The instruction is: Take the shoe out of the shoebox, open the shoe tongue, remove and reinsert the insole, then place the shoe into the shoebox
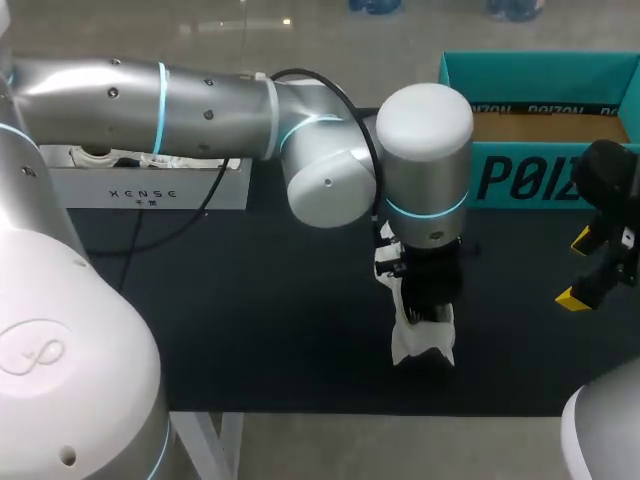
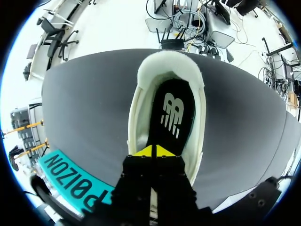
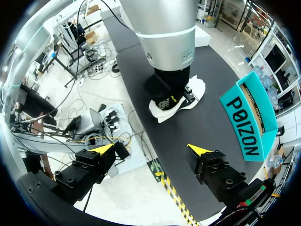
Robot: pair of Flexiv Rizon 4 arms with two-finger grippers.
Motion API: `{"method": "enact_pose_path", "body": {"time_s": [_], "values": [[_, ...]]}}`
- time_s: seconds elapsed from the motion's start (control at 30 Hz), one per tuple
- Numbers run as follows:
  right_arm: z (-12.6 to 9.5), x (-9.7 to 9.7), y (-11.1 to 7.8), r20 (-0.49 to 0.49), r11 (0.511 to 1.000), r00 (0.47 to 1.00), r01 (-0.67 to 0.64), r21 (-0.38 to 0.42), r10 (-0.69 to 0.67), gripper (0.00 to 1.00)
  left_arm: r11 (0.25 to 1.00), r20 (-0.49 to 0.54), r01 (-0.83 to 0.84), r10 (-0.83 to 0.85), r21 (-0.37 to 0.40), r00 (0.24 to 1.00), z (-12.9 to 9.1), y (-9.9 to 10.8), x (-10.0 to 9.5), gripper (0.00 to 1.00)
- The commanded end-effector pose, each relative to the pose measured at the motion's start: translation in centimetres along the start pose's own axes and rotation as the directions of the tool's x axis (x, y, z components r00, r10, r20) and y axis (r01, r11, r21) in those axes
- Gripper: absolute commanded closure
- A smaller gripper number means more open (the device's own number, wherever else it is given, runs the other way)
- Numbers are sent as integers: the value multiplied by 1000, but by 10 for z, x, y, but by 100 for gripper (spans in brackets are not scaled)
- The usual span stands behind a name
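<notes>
Your left arm [image 1: 200, 100] comes in from the left and reaches past the middle of the dark counter [image 1: 250, 320]; its wrist points straight down over the white shoe [image 1: 420, 342], which it partly hides in the head view. The shoe stands sole-down on the counter, outside the teal shoebox [image 1: 540, 120] and apart from its near wall. In the left wrist view your left fingers [image 2: 143, 152] are pressed together, yellow tip against yellow tip, inside the shoe's opening and right over the black insole [image 2: 171, 113]; you cannot tell whether they pinch its edge. The insole lies inside the shoe, ringed by the pale padded collar. Your right fingers [image 3: 104, 149] are spread wide with nothing between them; they hang at the counter's right side, in front of the shoebox and well apart from the shoe. The shoebox sits open-topped at the far right corner of the counter. A white box [image 1: 150, 180] stands at the counter's far left, behind the left arm.
</notes>
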State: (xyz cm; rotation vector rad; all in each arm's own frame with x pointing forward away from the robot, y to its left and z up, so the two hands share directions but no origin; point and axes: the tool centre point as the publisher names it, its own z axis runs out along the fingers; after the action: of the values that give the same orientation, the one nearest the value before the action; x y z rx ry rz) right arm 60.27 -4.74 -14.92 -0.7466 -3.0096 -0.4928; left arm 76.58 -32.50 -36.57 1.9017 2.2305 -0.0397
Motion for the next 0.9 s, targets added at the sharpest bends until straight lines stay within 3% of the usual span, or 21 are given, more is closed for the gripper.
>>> {"method": "enact_pose_path", "body": {"time_s": [0.03,0.33,0.37,0.43,0.47,0.53,0.9], "values": [[0,-2,4,-6,1000,1000,-1,8,1,0,999,-19,33,-33,-9,999,6,8,-8,100],[0,-2,4,-6,1000,1000,-1,8,1,0,997,-57,68,-71,-43,996,15,17,-7,99],[0,-2,4,-6,1000,1000,-1,8,1,0,997,-59,69,-72,-41,996,15,16,-6,76],[0,-2,4,-6,1000,1000,-1,8,1,0,996,-67,74,-76,-42,995,15,16,-4,51],[0,-2,4,-6,1000,1000,-1,8,1,0,996,-69,75,-77,-40,995,15,16,-3,25],[0,-2,4,-6,1000,1000,-1,8,1,0,996,-76,83,-86,-42,993,15,17,-1,0],[0,-2,4,-6,1000,1000,-1,8,1,0,993,-85,117,-119,-25,989,16,22,10,0]]}}
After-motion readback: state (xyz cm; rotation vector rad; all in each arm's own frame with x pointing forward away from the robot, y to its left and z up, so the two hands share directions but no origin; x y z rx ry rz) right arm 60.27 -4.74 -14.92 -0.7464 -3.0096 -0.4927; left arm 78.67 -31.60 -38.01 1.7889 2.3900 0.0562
